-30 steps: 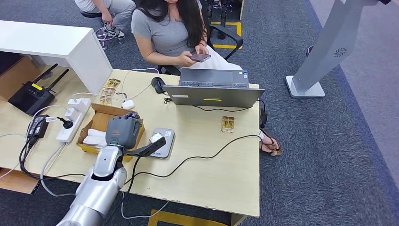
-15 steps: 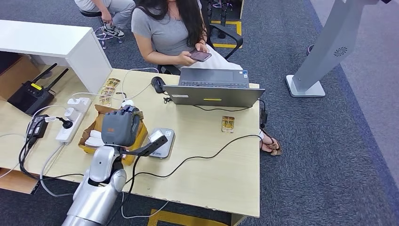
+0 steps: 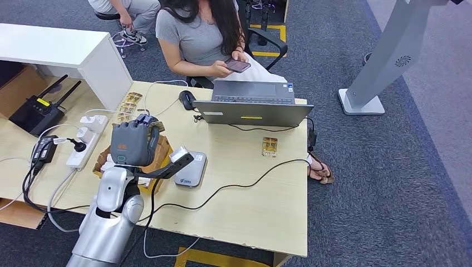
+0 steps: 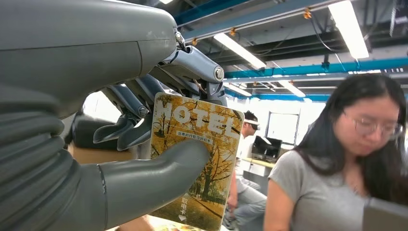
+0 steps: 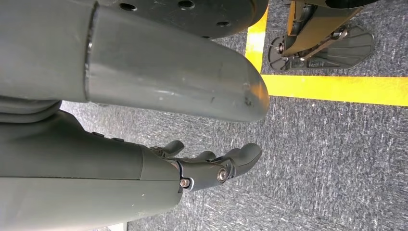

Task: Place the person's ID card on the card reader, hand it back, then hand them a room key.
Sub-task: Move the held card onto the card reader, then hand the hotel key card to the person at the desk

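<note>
My left hand [image 3: 132, 143] is raised above the cardboard box [image 3: 161, 151] at the table's left. It pinches a room key card [image 4: 206, 188] between the thumb [image 4: 144, 180] and the darker fingers; the card is yellow with autumn trees and the word HOTEL. The grey card reader [image 3: 190, 169] lies flat just right of the box. A seated person [image 3: 197, 33] behind the laptop looks at a phone [image 3: 236, 66]. My right hand [image 5: 192, 168] hangs over the carpet with its fingers stretched out and nothing in it.
An open laptop [image 3: 253, 104] stands at the table's far edge, with a mouse [image 3: 186, 99] to its left. A yellow-patterned card [image 3: 269, 146] lies near the right edge; several more [image 3: 128, 104] lie far left. Cables cross the table, with a power strip [image 3: 86, 139] at left.
My left hand has risen, still holding the card. The person has not moved.
</note>
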Controlling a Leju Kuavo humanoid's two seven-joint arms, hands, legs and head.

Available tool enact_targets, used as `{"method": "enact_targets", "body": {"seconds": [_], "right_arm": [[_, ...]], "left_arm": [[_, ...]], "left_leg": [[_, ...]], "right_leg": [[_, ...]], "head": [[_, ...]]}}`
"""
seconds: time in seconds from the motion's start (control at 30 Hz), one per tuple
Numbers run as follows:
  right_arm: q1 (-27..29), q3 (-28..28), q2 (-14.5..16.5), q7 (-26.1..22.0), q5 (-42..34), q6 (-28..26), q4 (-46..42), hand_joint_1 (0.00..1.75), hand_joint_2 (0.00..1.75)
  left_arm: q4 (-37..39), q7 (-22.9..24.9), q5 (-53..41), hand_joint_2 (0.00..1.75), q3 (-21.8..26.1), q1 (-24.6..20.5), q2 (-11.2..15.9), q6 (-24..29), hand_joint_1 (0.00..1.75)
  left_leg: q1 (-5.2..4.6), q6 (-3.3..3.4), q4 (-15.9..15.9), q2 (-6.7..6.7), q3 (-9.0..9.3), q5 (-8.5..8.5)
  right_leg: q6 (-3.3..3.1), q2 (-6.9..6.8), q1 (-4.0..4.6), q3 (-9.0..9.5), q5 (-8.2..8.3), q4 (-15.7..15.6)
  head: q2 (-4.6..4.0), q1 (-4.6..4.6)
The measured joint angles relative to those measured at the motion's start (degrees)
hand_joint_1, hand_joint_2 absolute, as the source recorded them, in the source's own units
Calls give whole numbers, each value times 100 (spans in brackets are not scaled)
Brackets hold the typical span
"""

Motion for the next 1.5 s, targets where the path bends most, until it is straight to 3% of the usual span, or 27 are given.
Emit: {"method": "enact_targets", "body": {"seconds": [0.2,0.77,1.0,1.5], "right_arm": [[-10,0,0,-5,75,9,0,0,0],[-38,0,34,10,165,33,0,0,0],[-37,0,37,46,231,56,0,0,0],[-36,0,37,74,308,68,0,0,0]], "left_arm": [[397,124,-339,175,-179,-104,-62,-14,175],[1452,281,-561,175,-634,-511,-551,-135,175],[2267,793,-680,175,-653,-548,-599,-516,175],[2864,966,-674,175,-653,-738,-662,-688,175]], "left_leg": [[0,0,1,0,0,0],[0,0,2,0,-1,0],[0,0,2,0,-1,0],[0,0,2,-1,0,0]], "right_leg": [[1,0,0,-1,1,0],[3,0,0,-1,3,0],[3,1,0,-2,3,0],[4,-1,0,3,4,0]], "head": [[0,-1],[0,-1],[0,-1],[0,-1]]}}
